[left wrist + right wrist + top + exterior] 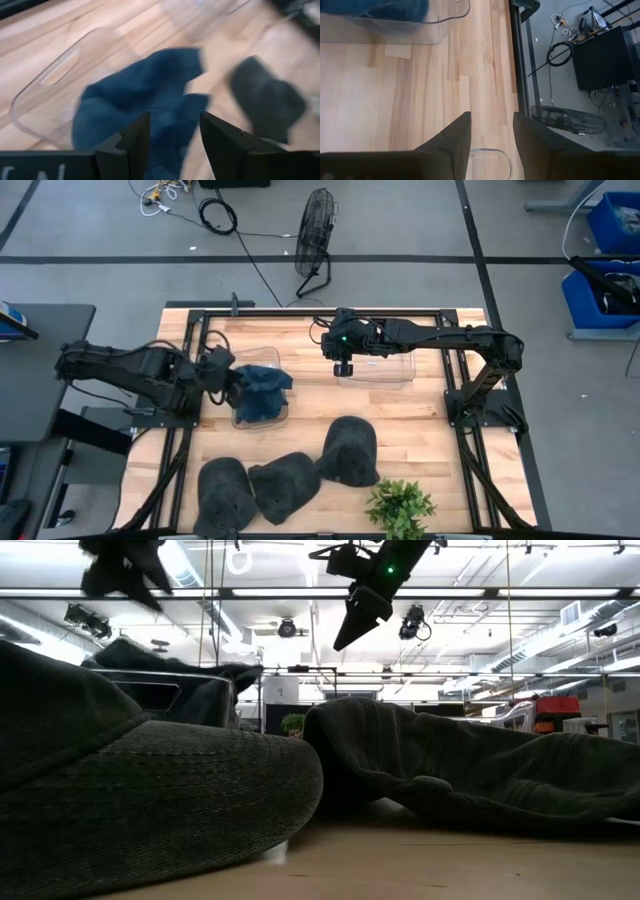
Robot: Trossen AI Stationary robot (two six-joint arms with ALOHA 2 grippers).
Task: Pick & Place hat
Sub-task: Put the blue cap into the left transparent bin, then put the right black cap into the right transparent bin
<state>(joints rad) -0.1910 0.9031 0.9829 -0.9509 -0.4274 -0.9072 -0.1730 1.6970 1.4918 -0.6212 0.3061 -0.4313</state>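
Note:
A blue hat (263, 388) lies crumpled in a clear bin (240, 420) on the table's left side, and it also shows in the left wrist view (145, 95). My left gripper (230, 377) (175, 132) moves part open high above the blue hat's left side, apart from it. Three dark grey hats (222, 495) (285, 480) (348, 450) rest on the table near its near edge. My right gripper (343, 367) (490, 132) is open and raised over the left end of a second clear bin (385, 370).
A green plant (400, 505) stands at the near edge, right of the hats. Bare wood lies between the two bins and right of the third hat. In the low view two grey hats (130, 800) (470, 770) fill the foreground. A fan (315, 230) stands on the floor beyond.

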